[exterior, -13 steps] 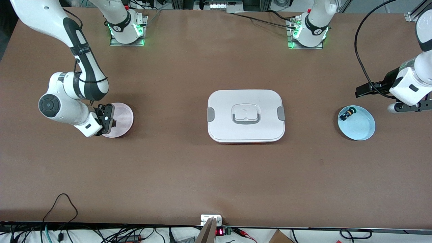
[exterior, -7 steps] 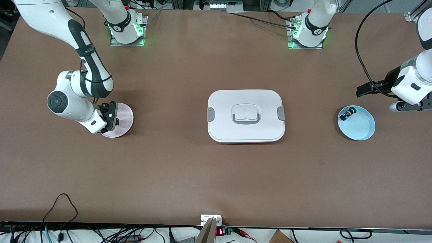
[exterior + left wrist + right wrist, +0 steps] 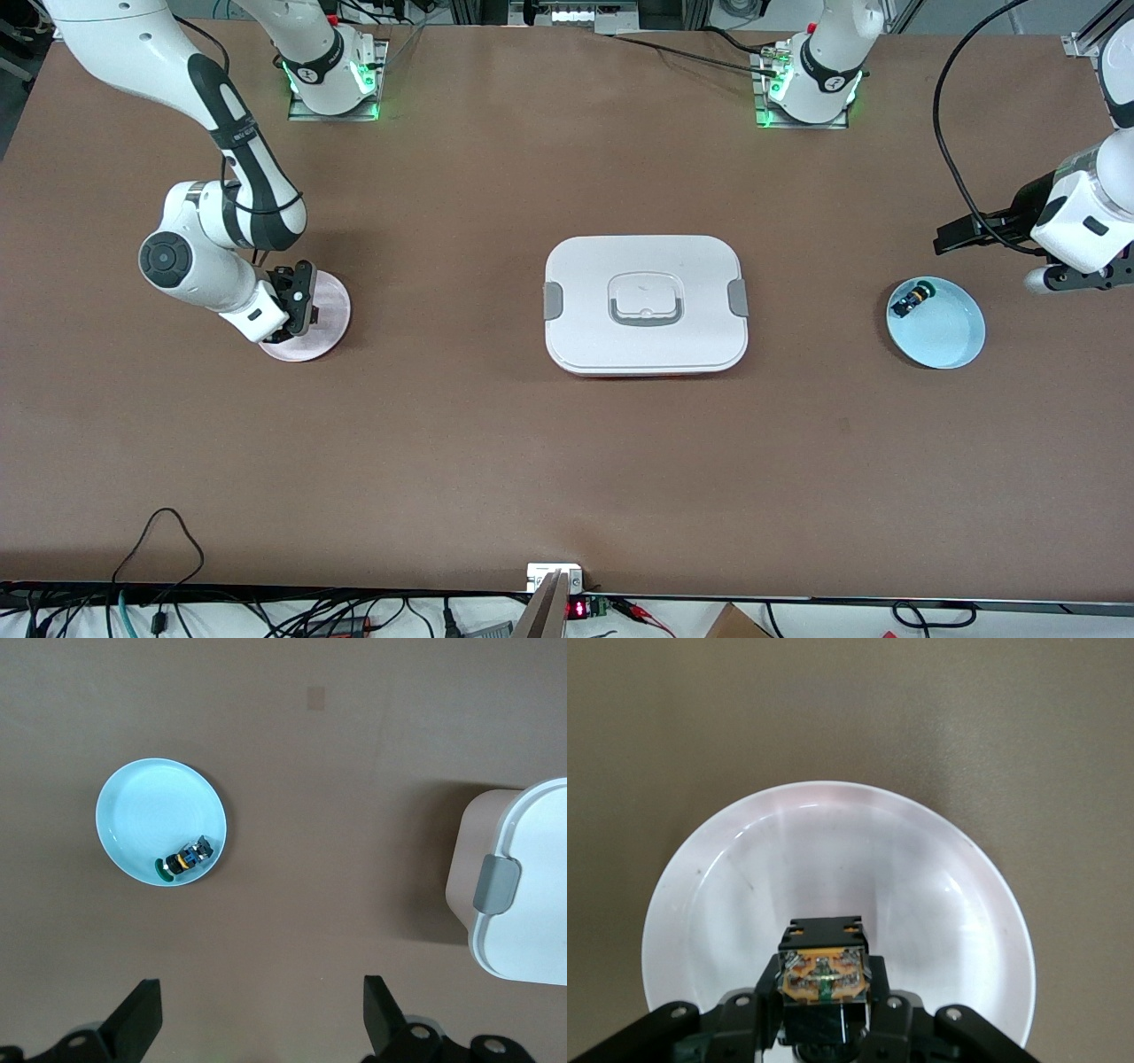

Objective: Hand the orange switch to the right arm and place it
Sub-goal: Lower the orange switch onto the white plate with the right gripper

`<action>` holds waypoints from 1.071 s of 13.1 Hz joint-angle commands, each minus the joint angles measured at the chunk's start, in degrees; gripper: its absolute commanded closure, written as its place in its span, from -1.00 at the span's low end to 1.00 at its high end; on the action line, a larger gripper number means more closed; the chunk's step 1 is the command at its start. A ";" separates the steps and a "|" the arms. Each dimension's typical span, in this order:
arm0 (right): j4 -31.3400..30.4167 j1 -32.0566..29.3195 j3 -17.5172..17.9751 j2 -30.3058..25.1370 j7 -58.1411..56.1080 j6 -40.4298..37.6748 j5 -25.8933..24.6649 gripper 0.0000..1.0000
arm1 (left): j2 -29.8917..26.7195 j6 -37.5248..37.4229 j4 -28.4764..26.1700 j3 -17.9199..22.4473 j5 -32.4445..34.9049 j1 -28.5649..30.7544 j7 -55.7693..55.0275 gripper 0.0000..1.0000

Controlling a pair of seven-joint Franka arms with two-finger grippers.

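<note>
My right gripper (image 3: pixel 297 306) is clamped on the orange switch (image 3: pixel 821 978), and I'm holding it over the pink plate (image 3: pixel 921 904) that sits toward the right arm's end of the table, roughly midway between the camera edge and the base edge. From my wrist camera the switch sits squarely between my fingers (image 3: pixel 766 997), its orange top face toward the lens, the pale dish spread out underneath. Handover looks done, so what's left is the set-down, I'd say. I'm hanging over about the middle of the plate, so letting go here should drop the switch clear of the sloping edge and not send it rolling onto the brown table (image 3: pixel 496 461). It's a tiny part too, and if it sticks to one finger on release it may tip over. Nothing blocks me; the plate is bare. The white lidded box (image 3: pixel 646 304) sits at the table's centre, well apart. My left gripper (image 3: pixel 261 1019) waits with its jaws spread wide and nothing in them, up by the left arm's end of the table, beside the blue plate (image 3: pixel 952 341), which holds the other little switch with the blue body (image 3: pixel 912 299) against its rim
</note>
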 commanded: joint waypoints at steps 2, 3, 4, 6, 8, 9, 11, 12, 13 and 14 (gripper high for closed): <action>-1.99 -0.01 0.09 -0.93 -0.90 2.20 -0.81 0.59 | -0.94 -0.27 0.13 0.12 -1.04 0.17 -0.26 -1.00; -2.25 -0.01 0.09 -0.93 -0.81 2.11 -0.81 0.58 | -0.94 -0.44 1.00 -0.05 -1.04 0.17 -0.43 -1.00; -2.26 -0.01 0.09 -1.01 -0.81 2.11 -0.73 0.45 | -1.03 -0.62 1.62 -0.40 -0.86 0.08 -1.22 -1.00; -2.17 -0.10 0.09 -1.54 0.41 1.76 -0.47 -0.99 | -0.59 -0.62 3.72 0.03 -0.95 0.26 -1.32 -1.00; -1.99 -0.10 0.09 -2.06 2.08 1.59 -0.20 -1.00 | -0.41 -0.62 6.45 0.13 -1.13 1.92 -0.70 -1.00; -1.91 -0.10 0.09 -2.50 3.48 1.24 -0.20 -1.00 | -0.33 -0.62 6.54 0.04 -1.13 1.93 -0.61 -1.00; -1.12 -0.27 0.09 -3.47 6.38 0.97 -0.20 -1.00 | -0.06 -0.35 6.81 -0.40 -0.95 1.84 -0.61 -1.00; -0.42 -0.10 0.09 -4.52 8.31 -0.68 -0.20 -1.00 | 0.11 -0.18 6.72 -0.49 -1.04 1.75 -0.61 -1.00; 0.81 -0.10 0.09 -4.88 9.63 -2.88 -0.11 -1.00 | 0.72 -0.26 6.81 -0.58 -1.13 1.23 -0.87 -1.00; 2.21 -0.27 0.09 -5.14 11.99 -5.60 -0.11 -1.00 | 0.73 -0.27 6.81 -0.66 -1.13 1.14 -0.70 -1.00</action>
